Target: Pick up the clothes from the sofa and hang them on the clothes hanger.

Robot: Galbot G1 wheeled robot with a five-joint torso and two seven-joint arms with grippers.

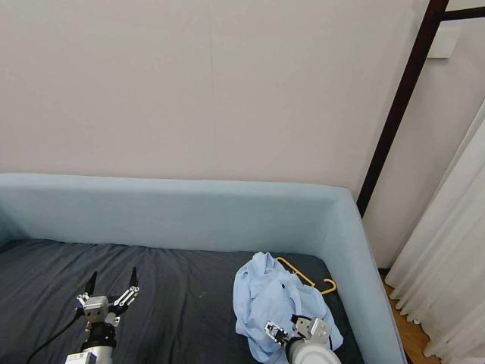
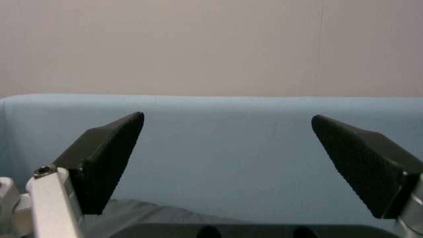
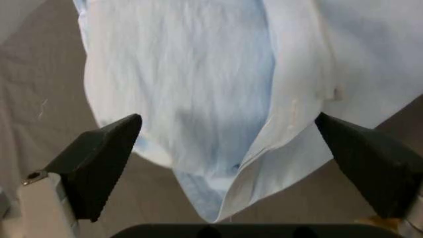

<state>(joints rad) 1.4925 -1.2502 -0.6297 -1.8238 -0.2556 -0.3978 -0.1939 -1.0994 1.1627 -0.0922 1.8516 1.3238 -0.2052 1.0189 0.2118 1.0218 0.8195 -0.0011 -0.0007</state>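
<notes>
Closest to me, low on my right, my right gripper (image 1: 295,331) points down over the shirt (image 1: 265,299), its jaws spread wide and holding nothing. From that wrist, the two dark fingers of the right gripper (image 3: 228,117) sit well apart with the shirt (image 3: 198,74) spread below and between them. The cloth is pale blue and creased, and a buttoned front edge runs down it to a folded corner. I cannot tell whether the fingertips touch the fabric.

On my left, my left gripper (image 1: 114,273) hangs over the bare dark grey seat cushion (image 1: 182,288), well apart from the shirt. Its jaws are open too, splayed in a V and empty. From that wrist, the left gripper (image 2: 227,118) frames only the pale blue backrest (image 2: 225,148) between its fingers, with a strip of grey cushion below.

The shirt lies crumpled in a heap on the seat near the right end of the sofa (image 1: 345,243), just beside the side panel. An orange hanger (image 1: 303,274) lies flat against the shirt's far edge, partly tucked under the cloth, with its hook curling toward the sofa's right side.

Beyond that, the backrest (image 1: 189,212) runs across the width of the seat. Behind it is a plain pale wall (image 1: 212,91). To the far right a dark pole (image 1: 398,106) leans upward, and a white curtain (image 1: 455,265) hangs past it.
</notes>
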